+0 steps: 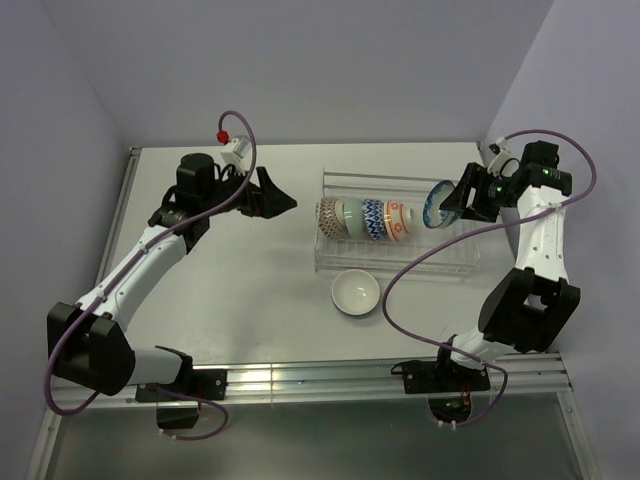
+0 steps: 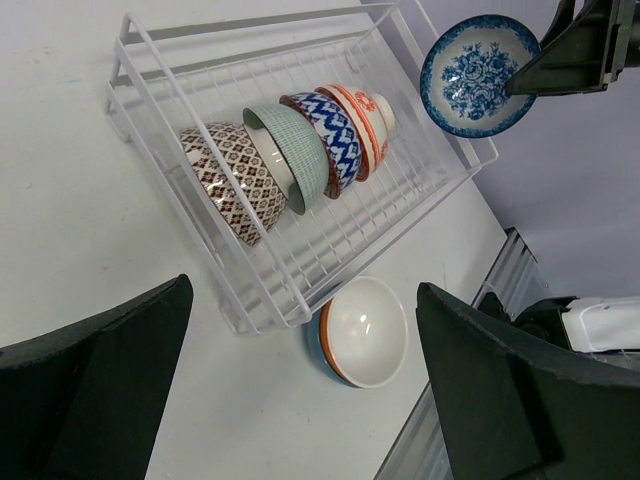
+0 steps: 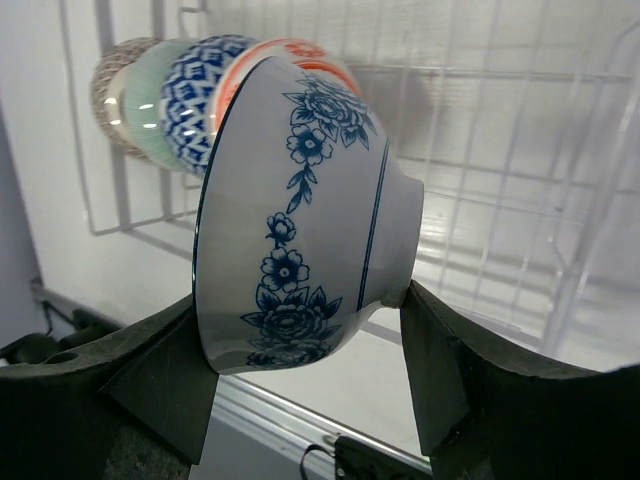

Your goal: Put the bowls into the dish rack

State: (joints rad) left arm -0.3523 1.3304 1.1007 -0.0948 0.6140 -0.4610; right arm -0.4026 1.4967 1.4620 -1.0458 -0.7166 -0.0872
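The wire dish rack [image 1: 440, 262] holds several bowls on edge in a row: brown-patterned [image 2: 228, 180], pale green [image 2: 290, 150], blue zigzag [image 2: 328, 135] and orange-red [image 2: 365, 118]. My right gripper [image 1: 458, 203] is shut on a blue-flowered white bowl [image 3: 300, 210], held tilted above the rack's right part; the bowl also shows in the left wrist view [image 2: 478, 73]. A bowl with a white inside and a teal-and-orange outside [image 1: 356, 292] sits on the table in front of the rack, also in the left wrist view [image 2: 365, 330]. My left gripper [image 1: 278, 200] is open and empty, left of the rack.
The grey table's right edge and metal front rail [image 1: 400, 375] lie close to the rack. Purple cables loop around both arms [image 1: 400, 290]. Walls close the back and sides.
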